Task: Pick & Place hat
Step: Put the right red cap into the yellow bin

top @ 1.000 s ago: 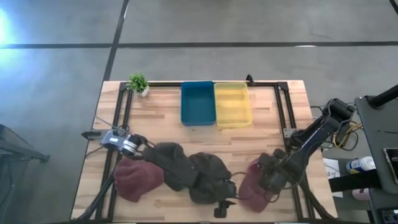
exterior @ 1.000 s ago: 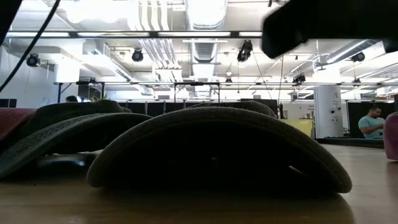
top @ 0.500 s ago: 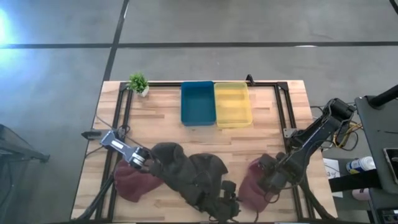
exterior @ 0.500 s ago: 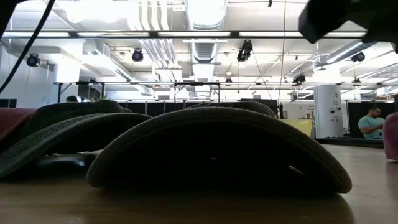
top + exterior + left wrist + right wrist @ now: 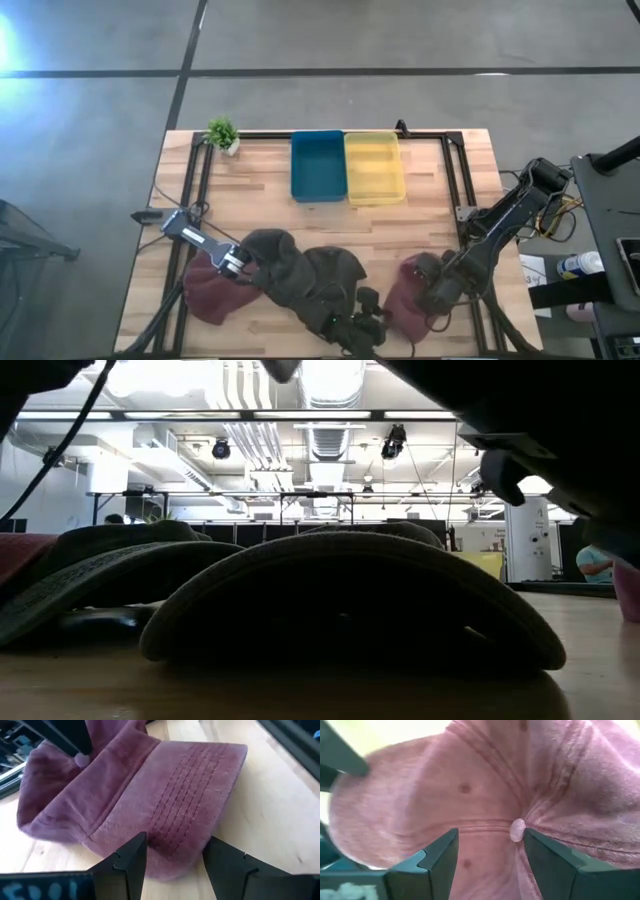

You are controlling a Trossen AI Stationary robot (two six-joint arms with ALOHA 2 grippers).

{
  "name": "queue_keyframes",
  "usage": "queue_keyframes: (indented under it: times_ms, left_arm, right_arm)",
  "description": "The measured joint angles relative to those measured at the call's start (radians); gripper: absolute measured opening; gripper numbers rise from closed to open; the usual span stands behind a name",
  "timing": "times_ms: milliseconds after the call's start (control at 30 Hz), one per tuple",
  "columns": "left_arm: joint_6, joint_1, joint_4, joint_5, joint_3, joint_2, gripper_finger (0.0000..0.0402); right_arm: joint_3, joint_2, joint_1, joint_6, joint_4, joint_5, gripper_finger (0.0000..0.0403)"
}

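Observation:
A maroon hat (image 5: 402,298) lies at the table's near right, crown up. My left gripper (image 5: 172,865) has reached across to it and is open, one finger on each side of the edge of the stitched brim (image 5: 200,785). My right gripper (image 5: 496,857) is open right over the crown, straddling the top button (image 5: 518,830). A second maroon hat (image 5: 212,292) lies at the near left. Two dark hats (image 5: 335,272) rest on their brims (image 5: 350,600) in the middle, under the left arm. My left gripper comes at the maroon hat's brim edge (image 5: 172,845) nearly level, its open fingers on either side of it; I cannot tell whether they touch. My right gripper points down at the crown (image 5: 470,810) with open fingers; I cannot tell whether they touch the cloth.
A blue bin (image 5: 317,165) and a yellow bin (image 5: 374,166) stand side by side at the far edge, with a small potted plant (image 5: 222,133) at the far left. A black frame (image 5: 452,180) borders the table. Bare wood lies between the bins and the hats.
My left arm has reached farther toward the table's near right, over the dark hats, and come down by the right maroon hat; it now fills the low view's upper right. My right gripper has shifted slightly toward the near edge over that hat. The hats lie as before.

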Motion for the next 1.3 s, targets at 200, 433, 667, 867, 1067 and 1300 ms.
queue_keyframes:
  times_ms: [200,433,667,867,1067,1300]
  left_arm:
    - [-0.009,0.033,0.056,0.029,0.0,0.013,0.0181]
    - [0.004,0.059,0.135,-0.049,0.019,0.008,0.0181]
    - [0.002,0.081,0.278,0.079,0.013,0.004,0.0181]
    - [0.013,0.105,0.287,0.113,0.008,0.007,0.0181]
    - [0.067,0.119,0.272,0.096,-0.003,0.008,0.0181]
    - [0.115,0.119,0.23,0.092,0.029,0.005,0.0146]
  right_arm:
    - [-0.002,0.0,0.0,-0.018,0.074,0.0,0.0219]
    - [-0.009,0.0,-0.001,-0.057,0.087,-0.018,0.0219]
    - [-0.036,0.0,0.0,-0.111,0.157,-0.033,0.0219]
    - [-0.05,-0.001,-0.001,-0.174,0.176,-0.041,0.0219]
    - [-0.052,0.0,-0.002,-0.203,0.188,-0.046,0.0219]
    - [-0.048,-0.015,-0.002,-0.256,0.233,-0.042,0.0219]
